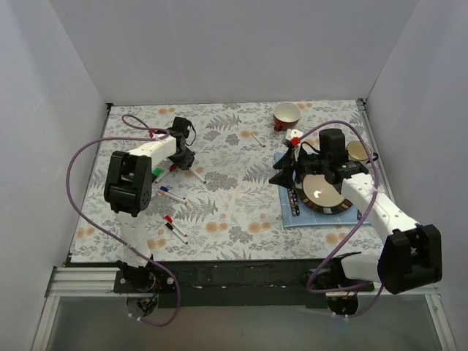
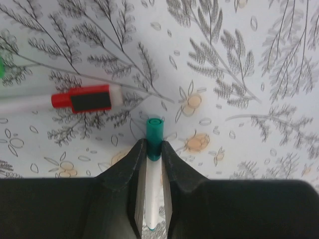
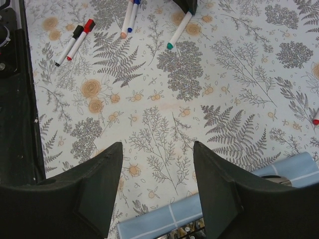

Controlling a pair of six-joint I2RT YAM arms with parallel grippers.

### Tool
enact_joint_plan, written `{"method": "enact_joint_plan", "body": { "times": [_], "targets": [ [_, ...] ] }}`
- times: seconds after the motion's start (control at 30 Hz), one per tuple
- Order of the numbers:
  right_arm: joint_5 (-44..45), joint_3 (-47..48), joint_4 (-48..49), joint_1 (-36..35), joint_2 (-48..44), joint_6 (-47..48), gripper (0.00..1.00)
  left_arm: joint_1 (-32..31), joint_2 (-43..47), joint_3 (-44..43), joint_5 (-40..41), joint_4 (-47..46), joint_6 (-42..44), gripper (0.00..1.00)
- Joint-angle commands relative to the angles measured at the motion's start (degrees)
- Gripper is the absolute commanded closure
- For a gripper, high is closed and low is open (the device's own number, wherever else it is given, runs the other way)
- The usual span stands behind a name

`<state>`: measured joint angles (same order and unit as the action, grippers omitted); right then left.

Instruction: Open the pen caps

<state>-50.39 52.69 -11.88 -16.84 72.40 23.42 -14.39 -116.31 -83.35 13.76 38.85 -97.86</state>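
A cloth (image 1: 234, 212) printed with ferns and flowers covers the table, between white walls. Nearest to the arm bases lies a pair of pens (image 1: 174, 228), one red and one black, side by side. A little farther lies a blue pen (image 1: 172, 194). Farther in, the left gripper (image 2: 153, 144) is closed on the green cap of the green pen (image 2: 152, 204). Its white body sticks out free from the fingers. The long axis of this pen runs straight along the fingers and points toward the right arm. The right gripper (image 3: 157, 149) has its jaws wide apart and holds nothing, above the edge of the blue mat (image 3: 209, 211). From it the body lies ahead across the cloth, well apart. I judge that the right arm must reach there and pull along this axis. Near the far edge stands a red bowl (image 1: 287, 115).
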Motion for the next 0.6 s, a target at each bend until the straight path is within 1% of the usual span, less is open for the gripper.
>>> {"method": "enact_joint_plan", "body": {
  "times": [0.0,0.1,0.13,0.2,0.23,0.3,0.33,0.37,0.43,0.47,0.5,0.53,0.57],
  "targets": [
    [-2.6,-0.3,1.4,0.4,0.8,-0.8,0.34,-1.6,6.0,4.3,-5.8,-7.9,8.5,1.0],
    [-3.8,-0.4,1.5,0.2,2.1,-1.3,0.34,-2.4,8.6,8.0,-9.9,-13.1,11.1,1.0],
    [-4.3,-0.4,1.6,0.3,2.6,-1.5,0.34,-2.7,9.3,10.4,-10.8,-16.7,11.9,1.0],
    [-6.5,-0.7,2.5,0.3,4.3,-3.4,0.34,-3.5,12.3,13.1,-15.7,-20.9,13.7,1.0],
    [-7.4,-0.8,2.9,0.3,4.9,-4.3,0.34,-4.0,13.4,14.5,-17.3,-26.1,14.3,1.0],
    [-10.0,-1.2,4.8,0.2,7.0,-7.3,0.33,-5.3,16.7,19.2,-22.0,-31.4,15.3,1.0],
    [-10.6,-1.4,5.5,0.1,7.7,-8.3,0.31,-5.7,17.8,20.6,-23.8,-37.1,15.8,1.0],
    [-11.1,-1.9,6.2,0.1,8.4,-9.4,0.31,-6.3,18.7,23.4,-24.6,-38.5,15.6,1.0],
    [-12.4,-2.4,9.1,-0.4,10.1,-12.6,0.29,-8.2,20.5,25.2,-26.4,-45.1,15.1,1.0],
    [-12.8,-3.0,9.9,-0.6,10.7,-13.7,0.28,-8.8,20.9,26.0,-26.6,-46.7,14.5,1.0],
    [-12.8,-3.5,10.9,-0.7,11.3,-14.8,0.27,-10.1,21.6,27.8,-27.1,-48.3,13.2,1.0],
    [-12.7,-4.2,14.3,-1.2,11.5,-17.7,0.24,-10.8,21.8,28.6,-27.3,-51.8,12.5,1.0],
    [-12.5,-4.9,16.2,-1.4,11.6,-19.4,0.22,-11.5,22.0,29.2,-27.3,-53.3,11.9,1.0]
  ]
}}
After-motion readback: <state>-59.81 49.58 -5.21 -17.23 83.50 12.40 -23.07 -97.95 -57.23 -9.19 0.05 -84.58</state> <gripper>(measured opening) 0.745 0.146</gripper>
